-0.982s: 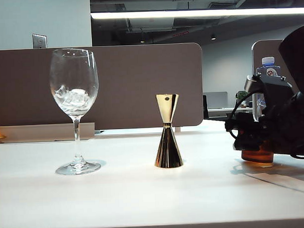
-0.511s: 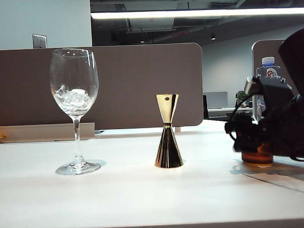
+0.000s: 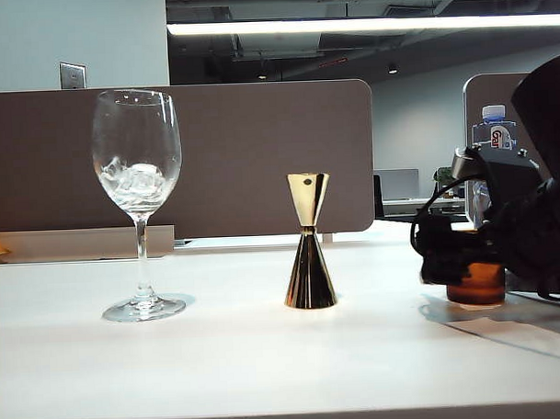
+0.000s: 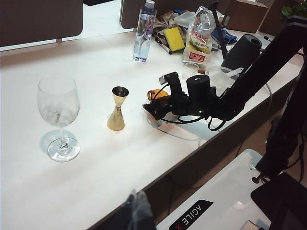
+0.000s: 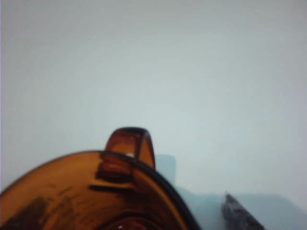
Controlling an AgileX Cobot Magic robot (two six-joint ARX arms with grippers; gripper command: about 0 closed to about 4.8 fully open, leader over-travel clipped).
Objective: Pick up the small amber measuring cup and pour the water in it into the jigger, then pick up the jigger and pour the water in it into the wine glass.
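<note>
A ceiling strip light (image 3: 366,24) glares above my well-lit table (image 3: 221,359); soft shadows fall forward, and my right wrist's close-up amber cup (image 5: 91,191) is blurred.

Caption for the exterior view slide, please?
Right gripper at the amber cup on the table; jigger and wine glass wait untouched.

amber measuring cup (image 3: 477,283), gold jigger (image 3: 309,254).

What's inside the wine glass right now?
The wine glass holds ice cubes in its bowl. Whether any water lies under them cannot be told; the ice hides the bottom.
</note>
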